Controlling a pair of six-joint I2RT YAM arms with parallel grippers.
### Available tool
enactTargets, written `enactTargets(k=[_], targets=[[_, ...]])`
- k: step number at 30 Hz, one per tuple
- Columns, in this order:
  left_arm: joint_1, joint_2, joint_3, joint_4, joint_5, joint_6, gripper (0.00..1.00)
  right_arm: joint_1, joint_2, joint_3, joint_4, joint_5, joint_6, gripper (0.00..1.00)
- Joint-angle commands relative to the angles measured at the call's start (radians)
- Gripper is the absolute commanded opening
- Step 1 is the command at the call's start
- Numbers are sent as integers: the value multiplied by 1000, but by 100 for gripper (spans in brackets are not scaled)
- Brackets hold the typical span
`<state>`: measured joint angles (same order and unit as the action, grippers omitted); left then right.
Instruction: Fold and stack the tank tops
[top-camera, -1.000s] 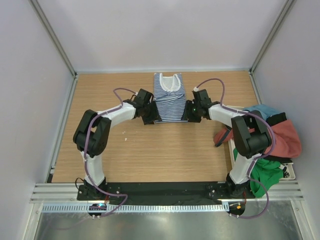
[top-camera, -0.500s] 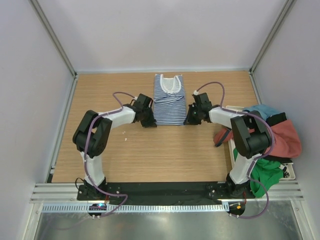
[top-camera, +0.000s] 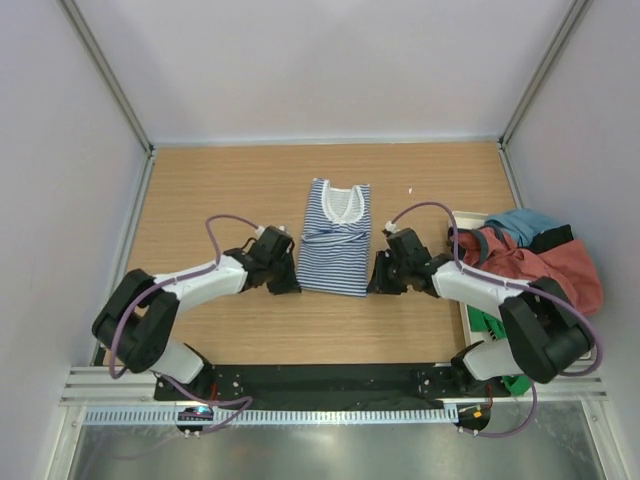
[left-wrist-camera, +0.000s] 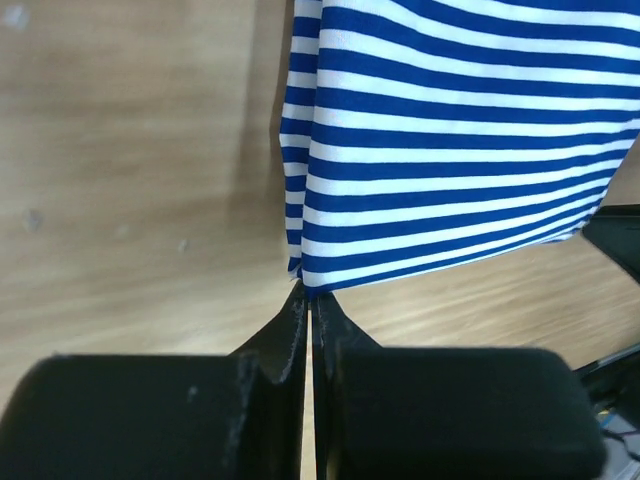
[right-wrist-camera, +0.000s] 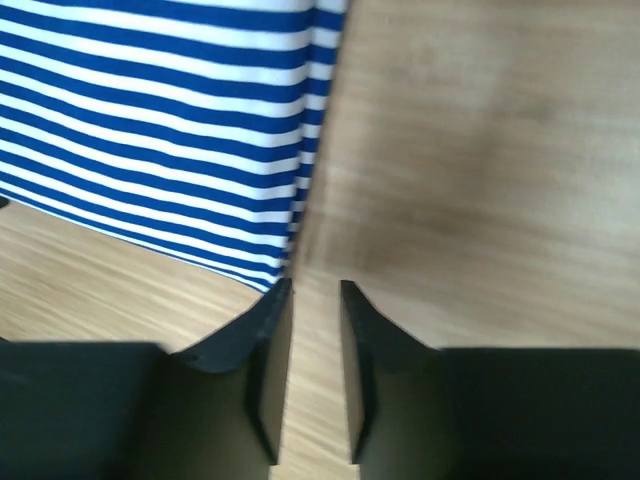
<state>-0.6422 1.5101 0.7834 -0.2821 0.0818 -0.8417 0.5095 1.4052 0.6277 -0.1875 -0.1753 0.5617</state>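
Left tool (left-wrist-camera: 307, 296) pinching striped tank top (top-camera: 335, 250), pulled nearer, right tool (right-wrist-camera: 314, 288) parted

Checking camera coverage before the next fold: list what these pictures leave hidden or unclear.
- Top view: jaws of the left gripper and right gripper, too small, under the wrists.
- Wrist views: most of the striped top, cut off by frame edges.
- Top view: red top, bunched in the clothes pile, partly behind the right arm.
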Motion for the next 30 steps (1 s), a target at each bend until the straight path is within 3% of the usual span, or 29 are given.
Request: enactTargets(k=[1,3,5,10,15,16,20,23,30], targets=[[-22,-118,-68,-38,-59,-45,4,44,-103,-23,-50,112,47,34],[-37,-152,-84,-77,-71,-56,14,57,-133,-14,-73,131,46,38],[-63,-185,-88,-126,-114,-65,34,60,-166,9,-102,154,32,38],[-86,-306,-64,-209,-178,-80,41,78,-174,81,-92,119,-19,31],[-88,-288,-13,-136,-123,-80,38,112,-78,156,-34,37,-26,18],[-91,-251,-4,-117,-97,-82,36,115,-54,180,-12,36,-19,11],[-90,-156,59,-53,-85,-82,22,144,62,230,68,30,9,1],[-90,-87,82,-13,-85,-82,0,158,122,285,112,26,10,1],[-91,28,39,86,-93,-111,0,198,302,400,206,13,7,1]])
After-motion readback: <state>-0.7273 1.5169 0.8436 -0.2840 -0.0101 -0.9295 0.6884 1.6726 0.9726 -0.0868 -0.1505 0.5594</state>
